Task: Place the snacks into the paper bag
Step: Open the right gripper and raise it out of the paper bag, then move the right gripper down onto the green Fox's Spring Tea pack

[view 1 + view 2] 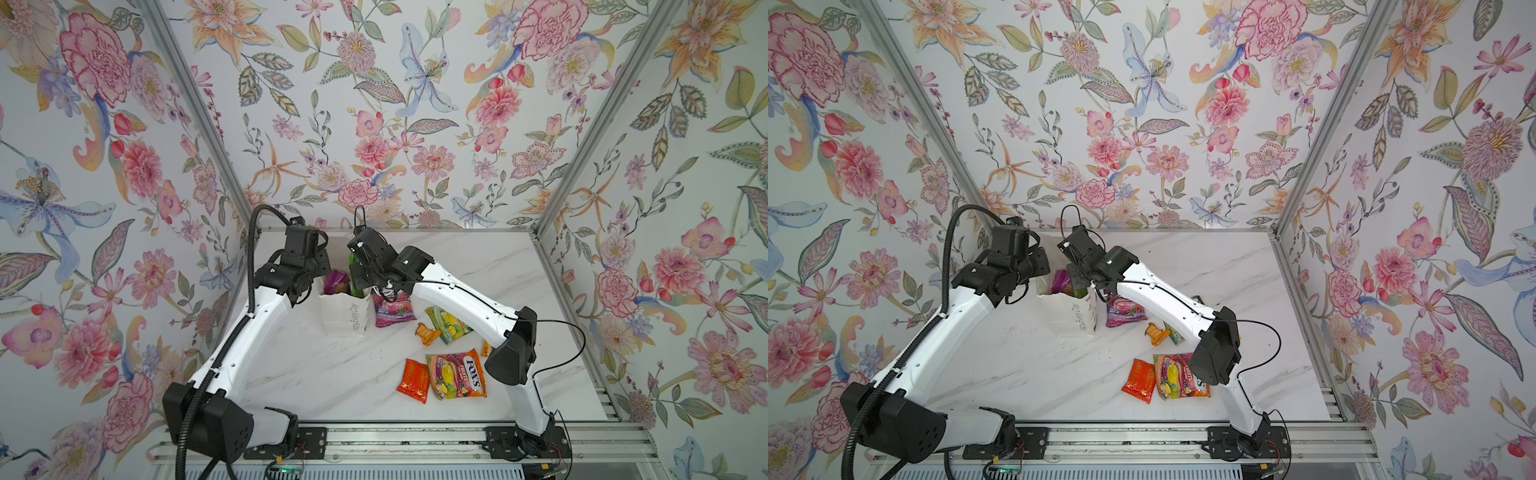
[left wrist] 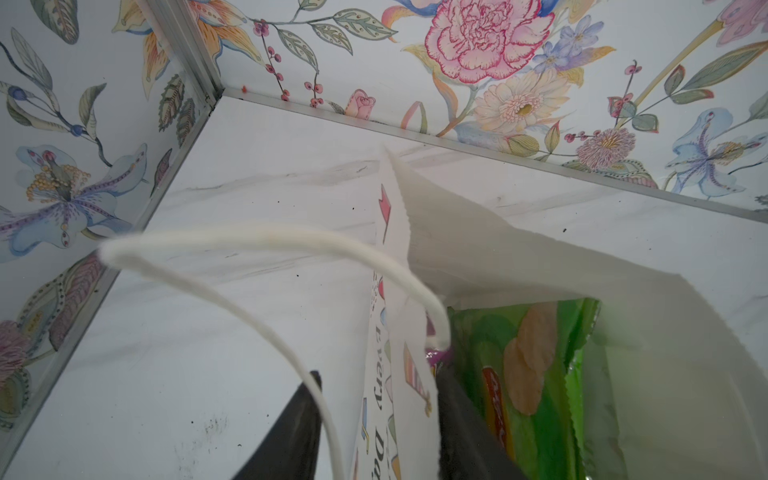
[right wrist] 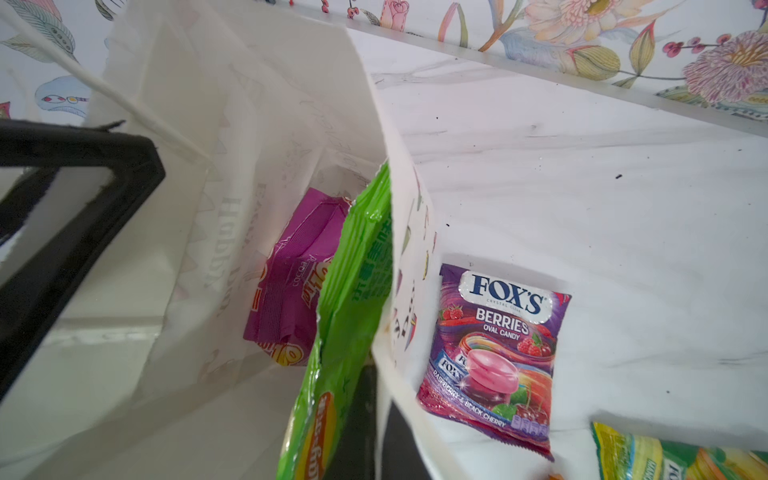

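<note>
2 white arms (image 1: 266, 309), black joints (image 1: 509, 357) (ribbed black conduit (image 1: 250, 266))

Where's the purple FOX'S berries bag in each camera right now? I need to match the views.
Both top views: purple FOX'S bag lies flat on the table, just right of the paper bag.
Left wrist: not in it.
Right wrist: flat on the table, just outside the bag's wall.
Shared landmark: the paper bag.

Both top views: set high, looking steeply down over the whole marble tabletop (image 1: 332, 374). Wrist views: very near, aimed into the paper bag (image 2: 519, 257) from opposite walls. Shared there: green chips bag (image 2: 540, 374), perhaps purple pack (image 3: 299, 266).
</note>
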